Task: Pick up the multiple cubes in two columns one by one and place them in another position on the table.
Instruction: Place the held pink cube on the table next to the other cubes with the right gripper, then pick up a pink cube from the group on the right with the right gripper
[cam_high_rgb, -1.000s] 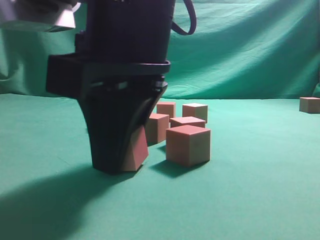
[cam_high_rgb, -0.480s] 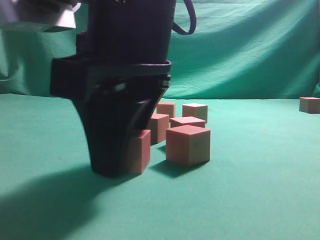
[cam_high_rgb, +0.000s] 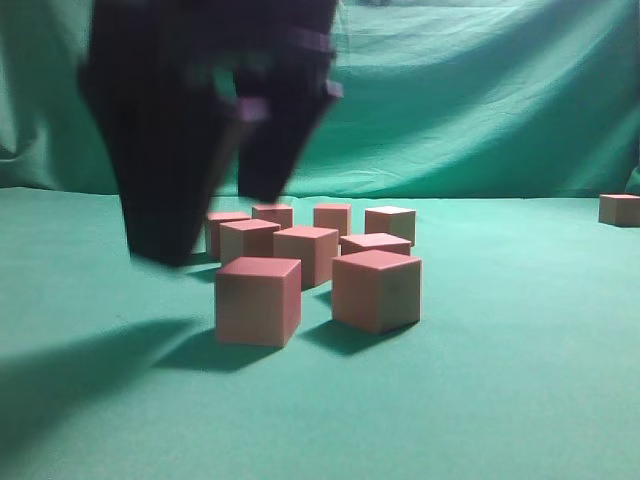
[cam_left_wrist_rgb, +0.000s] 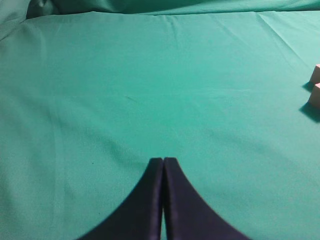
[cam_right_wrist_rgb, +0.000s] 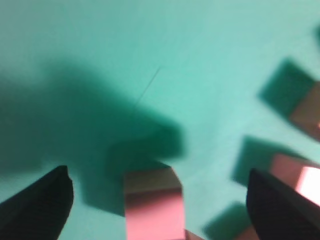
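Observation:
Several tan cubes with reddish-pink tops stand clustered on the green table (cam_high_rgb: 500, 340). The nearest cube (cam_high_rgb: 258, 300) rests flat at the front left, with another cube (cam_high_rgb: 377, 290) to its right. My right gripper (cam_high_rgb: 210, 215), blurred, hangs open above and to the left of the nearest cube, holding nothing. From the right wrist view that cube (cam_right_wrist_rgb: 152, 205) lies below, between the spread fingers (cam_right_wrist_rgb: 42, 200), untouched. My left gripper (cam_left_wrist_rgb: 163, 161) is shut and empty over bare cloth, with two cubes (cam_left_wrist_rgb: 315, 95) at the right edge of its view.
One lone cube (cam_high_rgb: 619, 209) sits far off at the right edge, near the wrinkled green backdrop (cam_high_rgb: 480, 100). More cubes (cam_right_wrist_rgb: 295, 175) show to the right in the right wrist view. Open green cloth stretches in front of and to the right of the cluster.
My right gripper has opened and let go of the front cube, which went from tilted to flat on the table. The gripper has risen and shifted left.

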